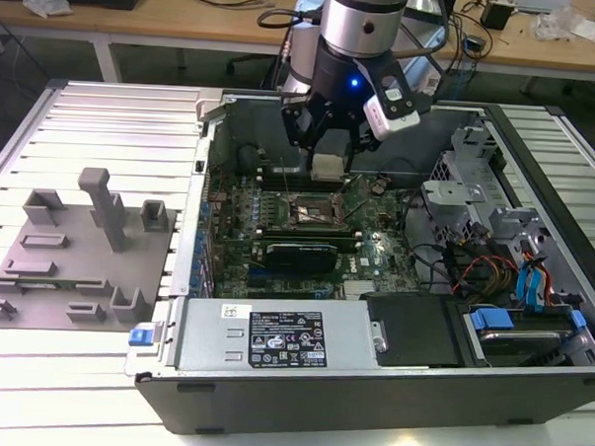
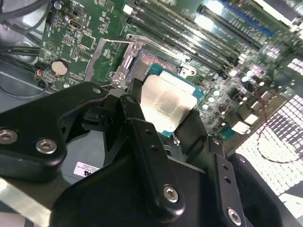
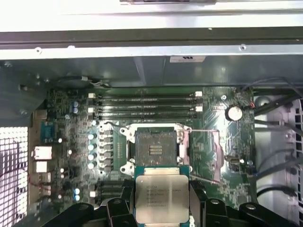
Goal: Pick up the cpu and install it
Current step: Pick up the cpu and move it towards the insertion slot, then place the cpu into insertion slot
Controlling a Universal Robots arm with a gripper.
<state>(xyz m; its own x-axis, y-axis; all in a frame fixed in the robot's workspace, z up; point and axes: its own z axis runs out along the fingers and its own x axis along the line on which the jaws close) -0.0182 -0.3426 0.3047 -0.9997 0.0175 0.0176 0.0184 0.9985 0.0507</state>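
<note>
One arm's (image 1: 361, 23) two fingers (image 2: 137, 118) squeeze one silver chip (image 3: 162, 196) tight. The chip hangs just above the green board (image 3: 71, 132), right beside the one open socket (image 3: 155, 149).

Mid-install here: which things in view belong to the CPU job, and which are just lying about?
Job: cpu, held in the gripper over the motherboard; socket, open.
Lying about: grey fixture plate; power supply box; memory slots; drive bay.
</note>
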